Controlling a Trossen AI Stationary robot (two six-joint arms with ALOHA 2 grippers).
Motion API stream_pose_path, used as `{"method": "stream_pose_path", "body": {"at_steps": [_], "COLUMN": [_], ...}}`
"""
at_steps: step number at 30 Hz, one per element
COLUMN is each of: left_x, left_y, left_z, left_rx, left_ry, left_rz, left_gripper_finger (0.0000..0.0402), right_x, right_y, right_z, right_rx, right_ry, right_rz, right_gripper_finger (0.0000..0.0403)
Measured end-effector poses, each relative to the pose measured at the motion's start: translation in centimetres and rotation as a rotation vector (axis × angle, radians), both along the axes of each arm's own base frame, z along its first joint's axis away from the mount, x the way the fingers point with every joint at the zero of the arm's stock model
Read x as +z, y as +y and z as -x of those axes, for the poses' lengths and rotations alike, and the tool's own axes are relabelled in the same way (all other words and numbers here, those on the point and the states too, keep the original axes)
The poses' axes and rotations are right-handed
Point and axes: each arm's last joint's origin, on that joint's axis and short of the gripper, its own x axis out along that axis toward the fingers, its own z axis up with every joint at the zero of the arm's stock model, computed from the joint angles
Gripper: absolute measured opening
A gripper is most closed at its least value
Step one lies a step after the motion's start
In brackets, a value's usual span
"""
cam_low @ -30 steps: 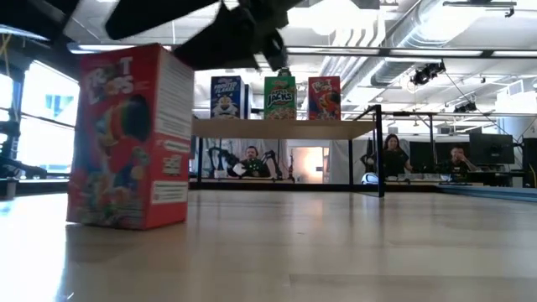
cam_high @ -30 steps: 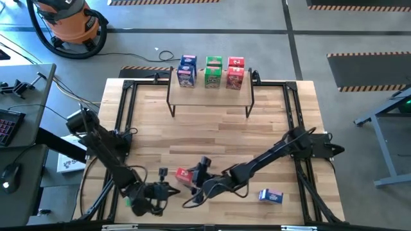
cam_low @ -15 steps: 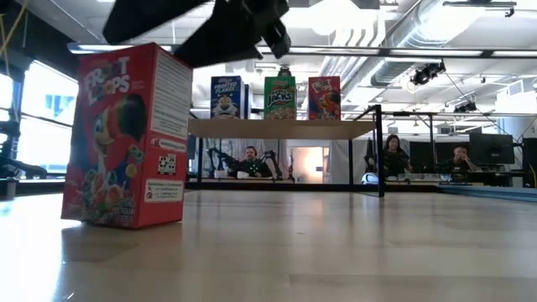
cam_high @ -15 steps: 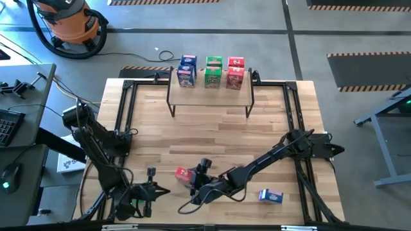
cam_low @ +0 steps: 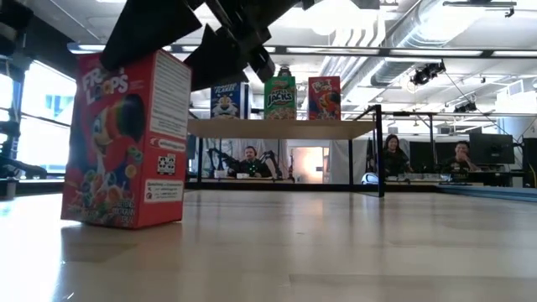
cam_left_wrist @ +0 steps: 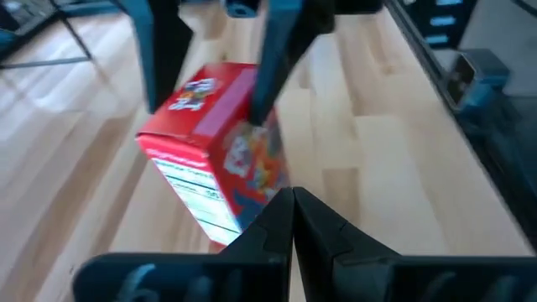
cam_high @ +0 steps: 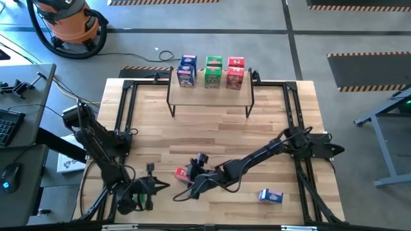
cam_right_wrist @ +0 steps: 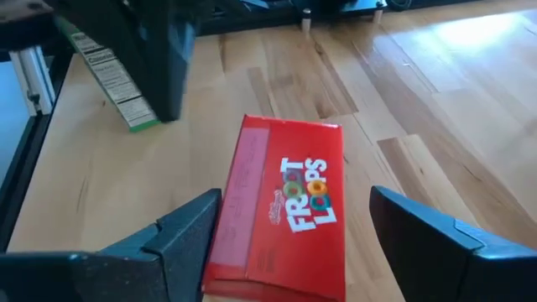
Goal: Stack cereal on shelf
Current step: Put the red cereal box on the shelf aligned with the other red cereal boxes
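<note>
A red cereal box [cam_low: 126,138] stands upright on the tabletop near the front edge, also in the high view [cam_high: 182,173]. My right gripper [cam_right_wrist: 295,197] is open above it. One finger [cam_left_wrist: 159,50] stands on each side of the box's top [cam_right_wrist: 289,197], and no touch shows. My left gripper [cam_left_wrist: 292,210] is shut and holds nothing; it lies to the box's left [cam_high: 154,186], a little apart. The shelf [cam_high: 210,92] at the table's far edge bears blue [cam_high: 187,70], green [cam_high: 213,70] and red [cam_high: 235,72] boxes, all upright. A blue box [cam_high: 271,196] lies flat near the front right.
Black frame rails [cam_high: 125,115] run along the table's left and right sides. A printed box [cam_right_wrist: 109,75] shows beyond my left gripper by the table's left edge. Bare wood lies between the shelf and the red box. People [cam_low: 393,155] sit in the room behind the shelf.
My left gripper has drawn back from the red box toward the table's left edge, still shut. My right gripper has barely moved and straddles the box's top, still open. The box has turned a little where it stands.
</note>
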Motion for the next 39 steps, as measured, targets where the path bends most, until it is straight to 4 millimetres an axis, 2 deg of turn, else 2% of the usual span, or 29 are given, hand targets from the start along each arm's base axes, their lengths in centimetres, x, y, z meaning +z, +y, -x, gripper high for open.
{"method": "stream_pose_path", "body": {"at_steps": [4,8,20,27,30,34,39], "left_x": [-0.8,-1.3,-1.9,-1.8,-1.7,-1.8,-1.9], "left_y": [0.8,1.6,2.4,2.5,2.6,3.1,4.4], "left_z": [-0.1,-0.2,0.2,0.3,0.2,-0.5,-2.4], "left_rx": [0.043,0.095,0.187,0.234,0.246,0.273,0.266], "left_ry": [-0.053,-0.094,-0.166,-0.214,-0.223,-0.214,-0.120], "left_rz": [-0.018,-0.038,-0.032,-0.021,-0.022,-0.020,-0.011], "left_gripper_finger": [0.0000,0.0000,0.0000,0.0000,0.0000,0.0000,0.0000], "right_x": [-0.1,-0.2,0.0,1.2,2.9,6.9,12.3], "right_y": [-0.5,-0.8,-0.8,-1.1,-1.4,-2.4,-6.0], "right_z": [-0.2,-0.2,-0.3,-0.4,0.0,1.9,5.3], "right_rx": [0.016,0.023,0.142,0.257,0.296,0.347,0.340], "right_ry": [0.020,0.038,0.059,0.032,0.015,0.017,0.081], "right_rz": [-0.014,-0.013,-0.068,-0.034,0.020,0.114,0.246], "right_gripper_finger": [0.0281,0.0262,0.0158,0.0160,0.0163,0.0164,0.0164]}}
